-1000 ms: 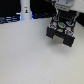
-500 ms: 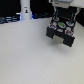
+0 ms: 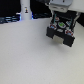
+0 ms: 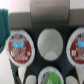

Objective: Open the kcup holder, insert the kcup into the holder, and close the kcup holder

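The kcup holder [image 3: 62, 31] is a black box at the exterior view's upper right, standing open. The wrist view looks into it: red-and-white pods [image 4: 19, 46] sit on either side of an empty white round slot [image 4: 49, 42]. My gripper [image 3: 62, 19] hangs right over the holder, and its fingers show on both sides of it. The kcup [image 4: 50, 77], white with a green top, sits at the wrist view's edge in its own slot of the holder, just below the empty slot. A green spot under the gripper also shows in the exterior view [image 3: 60, 23].
A white bottle-shaped post [image 3: 26, 8] stands at the back on the exterior view's left, next to dark items along the table's far edge. The white table [image 3: 30, 55] spreads in front of the holder. Something green [image 4: 4, 22] shows beside the holder in the wrist view.
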{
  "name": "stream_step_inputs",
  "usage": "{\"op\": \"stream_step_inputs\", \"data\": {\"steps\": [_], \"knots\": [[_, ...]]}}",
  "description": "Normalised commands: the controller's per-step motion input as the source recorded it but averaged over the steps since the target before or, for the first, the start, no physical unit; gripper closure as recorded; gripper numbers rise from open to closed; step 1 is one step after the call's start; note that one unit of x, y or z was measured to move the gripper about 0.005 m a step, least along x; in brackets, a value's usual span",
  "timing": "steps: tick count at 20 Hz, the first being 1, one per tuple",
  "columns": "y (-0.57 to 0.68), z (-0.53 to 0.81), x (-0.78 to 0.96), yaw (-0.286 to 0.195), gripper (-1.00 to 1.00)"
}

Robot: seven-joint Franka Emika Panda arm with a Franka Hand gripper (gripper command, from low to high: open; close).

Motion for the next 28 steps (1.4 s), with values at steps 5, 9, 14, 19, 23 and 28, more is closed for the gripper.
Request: {"op": "stream_step_inputs", "data": {"steps": [5, 9, 14, 19, 23, 28], "knots": [[-0.03, -0.11, 0.75, 0.036, -1.00], [0.03, -0.23, 0.38, 0.127, -1.00], [0.12, -0.28, 0.09, 0.248, -1.00], [0.02, -0.24, -0.06, 0.306, -1.00], [0.08, -0.13, -0.29, 0.288, -1.00], [0.21, -0.03, -0.37, 0.134, -1.00]]}}
